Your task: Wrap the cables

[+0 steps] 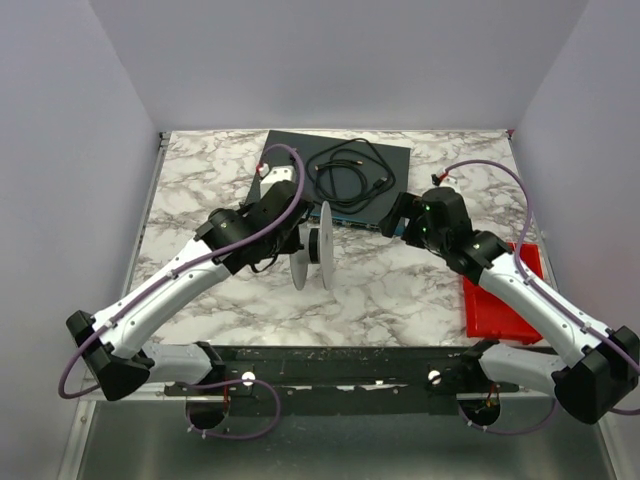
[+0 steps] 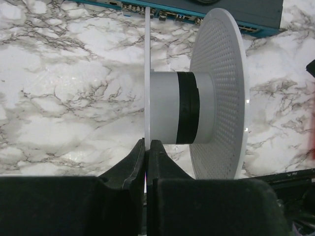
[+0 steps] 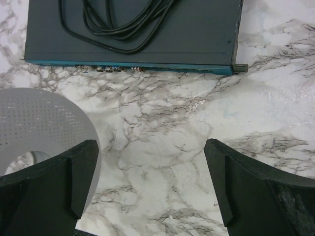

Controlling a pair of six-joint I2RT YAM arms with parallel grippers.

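Note:
A whitish spool stands on edge at the middle of the marble table, with two round discs and a white hub banded in black. My left gripper is shut on the rim of the thin left disc; from above the left gripper sits just left of the spool. The perforated right disc is free. My right gripper hangs open over bare marble, right of the spool, whose disc is partly hidden behind the left finger. No thin white cables show in any view.
A dark flat box with a blue front edge lies at the back, and a black coiled cord rests on it. A red tray lies at the right edge under the right arm.

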